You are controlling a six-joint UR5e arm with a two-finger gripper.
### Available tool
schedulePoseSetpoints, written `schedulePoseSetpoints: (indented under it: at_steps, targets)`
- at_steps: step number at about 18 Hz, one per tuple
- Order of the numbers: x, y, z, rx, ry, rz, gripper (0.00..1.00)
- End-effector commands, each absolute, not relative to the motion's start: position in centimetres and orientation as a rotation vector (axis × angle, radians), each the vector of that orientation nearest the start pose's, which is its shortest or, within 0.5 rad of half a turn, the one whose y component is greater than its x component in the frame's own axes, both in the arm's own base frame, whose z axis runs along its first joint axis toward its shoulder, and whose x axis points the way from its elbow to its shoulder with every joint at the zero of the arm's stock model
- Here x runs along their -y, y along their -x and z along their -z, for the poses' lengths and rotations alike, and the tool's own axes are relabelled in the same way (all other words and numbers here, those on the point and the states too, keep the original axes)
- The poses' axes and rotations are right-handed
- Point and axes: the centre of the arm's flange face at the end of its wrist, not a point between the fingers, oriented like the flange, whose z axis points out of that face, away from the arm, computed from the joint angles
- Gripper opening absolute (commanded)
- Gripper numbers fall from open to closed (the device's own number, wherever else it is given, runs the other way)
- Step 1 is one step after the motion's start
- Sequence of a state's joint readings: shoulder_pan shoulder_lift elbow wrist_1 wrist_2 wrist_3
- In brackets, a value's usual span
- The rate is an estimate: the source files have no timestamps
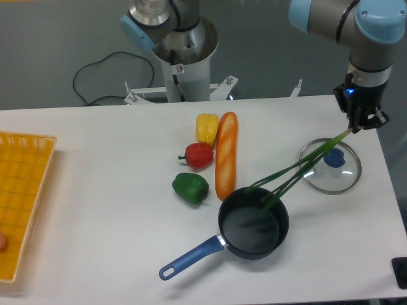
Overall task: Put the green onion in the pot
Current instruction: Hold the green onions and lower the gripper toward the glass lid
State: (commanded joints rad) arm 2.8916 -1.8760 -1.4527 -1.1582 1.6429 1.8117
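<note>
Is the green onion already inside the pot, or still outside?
Mostly outside: the gripper holds the green onion by one end, only its leaf tips over the pot.

I am watched by one fixed camera only, so no second view shares anything with it. It sits in front of my table (95,210), opposite my base (184,57), raised and tilted down, facing back toward the grey floor behind me. It stands far enough off to take in almost the whole tabletop: the yellow basket (22,203) is cut by the left edge, a dark object (400,272) by the lower right corner. My upper arm runs out of the top edge, while my pincer (360,125) shows at the upper right.
</note>
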Motion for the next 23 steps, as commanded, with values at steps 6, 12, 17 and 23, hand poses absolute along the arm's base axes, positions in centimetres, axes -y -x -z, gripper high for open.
schedulePoseSetpoints:
  at_steps: [6, 12, 17, 23]
  targets:
    - [-30.1, 57.6, -41.4, -0.789, 3.116, -0.378, 0.09]
    - [-34.2, 55.9, -39.2, -0.809, 3.193, -0.415, 0.09]
    - [-35.2, 55.4, -38.4, -0.820, 3.222, -0.410, 0.09]
    - [-36.2, 55.1, -37.3, -0.841, 3.222, -0.389, 0.10]
